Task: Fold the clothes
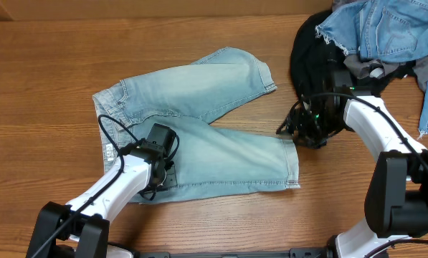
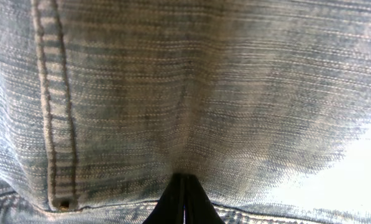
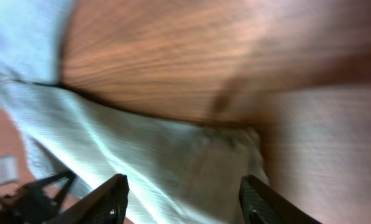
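Note:
A pale light-blue pair of denim trousers (image 1: pixel 199 129) lies spread on the wooden table, waist at the left, both legs pointing right. My left gripper (image 1: pixel 162 156) sits on the near leg by the crotch; in the left wrist view its fingers (image 2: pixel 184 190) are shut, pinching a fold of the pale denim (image 2: pixel 204 93). My right gripper (image 1: pixel 291 130) hovers at the near leg's hem corner; in the right wrist view its fingers (image 3: pixel 185 196) are open over the cloth (image 3: pixel 173 168).
A heap of other clothes sits at the back right: a black garment (image 1: pixel 314 50), frayed mid-blue denim (image 1: pixel 382 29) and a bit of grey (image 1: pixel 360 68). Bare wood table (image 1: pixel 41 79) surrounds the trousers.

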`<state>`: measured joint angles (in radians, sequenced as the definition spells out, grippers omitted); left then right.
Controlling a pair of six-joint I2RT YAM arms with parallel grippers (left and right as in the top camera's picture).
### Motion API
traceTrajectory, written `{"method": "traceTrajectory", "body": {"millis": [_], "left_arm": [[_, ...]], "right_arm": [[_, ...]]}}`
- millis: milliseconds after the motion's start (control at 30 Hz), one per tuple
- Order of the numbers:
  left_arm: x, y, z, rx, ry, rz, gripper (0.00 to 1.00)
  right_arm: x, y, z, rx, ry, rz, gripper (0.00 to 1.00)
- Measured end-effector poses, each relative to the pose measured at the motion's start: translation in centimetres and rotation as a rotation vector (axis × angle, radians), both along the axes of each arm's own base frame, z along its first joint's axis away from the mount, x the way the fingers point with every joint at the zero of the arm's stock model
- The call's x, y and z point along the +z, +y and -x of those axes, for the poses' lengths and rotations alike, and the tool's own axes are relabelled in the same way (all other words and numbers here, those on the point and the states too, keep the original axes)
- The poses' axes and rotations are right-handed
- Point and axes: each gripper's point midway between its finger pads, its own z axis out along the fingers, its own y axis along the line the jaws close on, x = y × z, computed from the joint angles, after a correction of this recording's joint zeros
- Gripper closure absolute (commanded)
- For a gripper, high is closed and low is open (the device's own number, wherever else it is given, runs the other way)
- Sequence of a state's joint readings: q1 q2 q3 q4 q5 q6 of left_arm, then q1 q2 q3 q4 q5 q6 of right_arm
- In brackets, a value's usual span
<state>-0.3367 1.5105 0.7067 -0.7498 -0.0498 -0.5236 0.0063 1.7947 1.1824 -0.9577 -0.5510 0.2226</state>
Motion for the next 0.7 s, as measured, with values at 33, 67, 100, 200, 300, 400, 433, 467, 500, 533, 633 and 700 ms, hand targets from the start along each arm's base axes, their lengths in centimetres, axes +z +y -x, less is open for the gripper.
{"method": "traceTrajectory", "body": {"millis": [33, 67, 100, 200, 300, 400, 433, 467, 500, 533, 633, 700], "left_arm": [[0.0, 0.1, 0.3, 0.004, 0.012, -0.007, 0.96], [0.0, 0.3, 0.6, 0.009, 0.025, -0.014, 0.96], [0.0, 0.4, 0.8, 0.012, 0.034, -0.019, 0.96], [0.0, 0.5, 1.1, 0.026, 0.044, -0.023, 0.96], [0.0, 0.5, 1.1, 0.029, 0.045, -0.024, 0.96], [-0.1, 0.6, 1.1, 0.026, 0.045, -0.029, 0.96], [0.0, 0.6, 1.1, 0.026, 0.045, -0.030, 0.96], [0.0, 0.6, 1.2, 0.026, 0.047, -0.031, 0.96], [0.0, 0.6, 1.2, 0.026, 0.049, -0.032, 0.96], [0.0, 0.6, 1.2, 0.026, 0.049, -0.033, 0.96], [0.0, 0.6, 1.2, 0.026, 0.049, -0.033, 0.96], [0.0, 0.6, 1.2, 0.026, 0.049, -0.033, 0.96]], "right_arm": [[0.2, 0.3, -0.5, 0.003, -0.024, -0.020, 0.34], [0.4, 0.6, -1.0, 0.009, -0.050, -0.038, 0.33], [0.6, 0.7, -1.4, 0.016, -0.077, -0.047, 0.33], [1.4, 1.3, -3.2, 0.033, -0.172, -0.091, 0.33], [2.0, 1.6, -4.9, 0.055, -0.268, -0.105, 0.34], [1.8, 0.6, -4.3, 0.025, -0.213, -0.074, 0.32], [1.6, -0.3, -3.5, -0.001, -0.152, -0.043, 0.27], [1.3, -1.7, -2.3, -0.040, -0.073, 0.007, 0.20], [1.0, -2.8, -1.7, -0.066, -0.031, 0.043, 0.19], [0.9, -3.6, -1.2, -0.083, -0.002, 0.064, 0.18], [0.4, -4.2, -0.7, -0.101, 0.022, 0.080, 0.18], [-0.6, -3.3, -0.2, -0.092, 0.019, 0.024, 0.18]]}}
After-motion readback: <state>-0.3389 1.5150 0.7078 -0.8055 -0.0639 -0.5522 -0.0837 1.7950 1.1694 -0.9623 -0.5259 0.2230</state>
